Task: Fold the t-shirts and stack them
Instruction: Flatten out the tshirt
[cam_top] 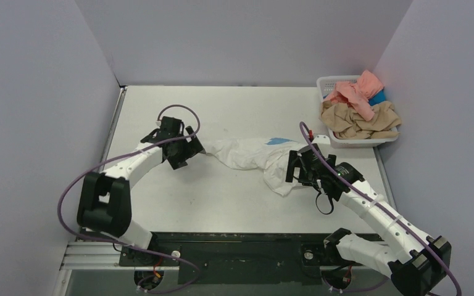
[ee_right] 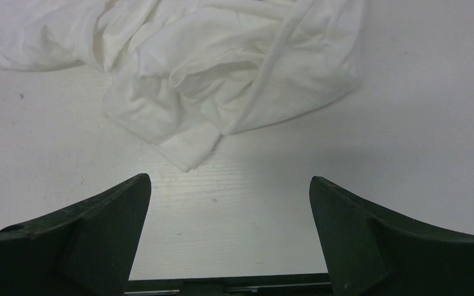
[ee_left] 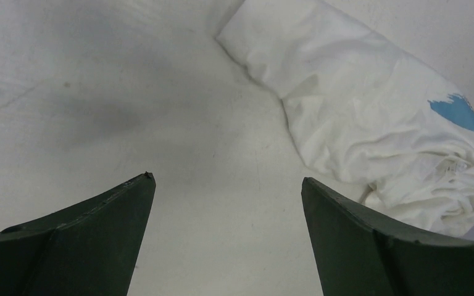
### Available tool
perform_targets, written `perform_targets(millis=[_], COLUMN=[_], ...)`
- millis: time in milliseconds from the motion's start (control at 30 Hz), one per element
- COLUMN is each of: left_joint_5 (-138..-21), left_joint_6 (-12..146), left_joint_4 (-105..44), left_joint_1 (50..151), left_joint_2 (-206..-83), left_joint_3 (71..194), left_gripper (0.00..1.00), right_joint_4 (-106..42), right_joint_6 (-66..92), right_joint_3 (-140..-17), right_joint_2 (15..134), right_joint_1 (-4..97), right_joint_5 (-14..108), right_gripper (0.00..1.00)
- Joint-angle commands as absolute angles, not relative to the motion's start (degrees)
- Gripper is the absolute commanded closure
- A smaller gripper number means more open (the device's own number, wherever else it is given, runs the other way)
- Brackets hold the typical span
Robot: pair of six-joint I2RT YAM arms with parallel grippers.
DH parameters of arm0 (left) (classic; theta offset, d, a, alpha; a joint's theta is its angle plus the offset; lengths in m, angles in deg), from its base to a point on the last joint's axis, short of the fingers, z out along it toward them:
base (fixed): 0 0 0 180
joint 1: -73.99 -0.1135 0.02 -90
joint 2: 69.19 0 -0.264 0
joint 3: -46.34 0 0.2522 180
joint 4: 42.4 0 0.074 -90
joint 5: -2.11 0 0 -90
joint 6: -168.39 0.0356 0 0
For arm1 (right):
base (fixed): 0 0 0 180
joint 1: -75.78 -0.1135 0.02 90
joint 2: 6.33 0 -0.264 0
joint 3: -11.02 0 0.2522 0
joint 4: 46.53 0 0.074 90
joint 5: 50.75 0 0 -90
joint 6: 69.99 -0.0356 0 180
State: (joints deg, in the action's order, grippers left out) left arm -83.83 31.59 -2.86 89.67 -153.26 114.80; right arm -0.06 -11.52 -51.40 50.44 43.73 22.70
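A white t-shirt (cam_top: 247,154) lies crumpled in a long heap across the middle of the table, a bit of blue print (cam_top: 276,140) showing on top. My left gripper (cam_top: 190,150) is open just off the shirt's left end; the left wrist view has the white t-shirt (ee_left: 358,105) up and to the right of the left gripper (ee_left: 228,182). My right gripper (cam_top: 297,170) is open at the shirt's right side. Seen from the right wrist, the white t-shirt (ee_right: 222,61) lies just beyond the right gripper (ee_right: 229,179), with only bare table between its fingers.
At the back right stands a white lattice basket (cam_top: 327,80) holding a salmon-pink tee (cam_top: 358,89), a tan tee (cam_top: 358,120) and a blue one (cam_top: 378,97). Grey walls close in the table on three sides. A dark rail (cam_top: 241,243) runs along the near edge.
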Motion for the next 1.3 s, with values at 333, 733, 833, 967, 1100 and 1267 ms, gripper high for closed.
perform_targets(millis=[333,733,833,967,1100,1267], left_joint_5=[-83.1,-88.2,-91.0,-94.5,-97.0,-97.7], left_joint_6=[34.4,37.3,37.9,37.7,36.2,34.8], left_joint_4=[-11.4,-7.0,-6.5,-8.2,-10.5,-12.8], left_joint_1=[91.8,96.6,96.7,96.7,96.7,96.7], left_joint_2=[-180.9,-190.6,-188.2,-179.2,-167.8,-158.2], left_joint_3=[131.4,143.2,141.6,133.5,122.2,112.2], left_gripper=[0.13,0.94,1.0,1.0,1.0,1.0], right_joint_4=[-10.5,-13.8,-15.6,-17.2,-18.3,-19.8], right_joint_6=[-24.4,-30.4,-30.6,-27.9,-25.1,-22.8], right_joint_3=[-39.2,-36.6,-36.4,-38.1,-40.7,-42.8], right_joint_2=[50.2,53.3,54.7,57.4,61.2,66.6], right_joint_1=[41.4,44.4,46.5,48.9,50.2,50.7], right_joint_5=[22.2,16.0,17.1,17.7,19.6,21.7], right_gripper=[0.07,0.15,0.22,0.3,0.34,0.37])
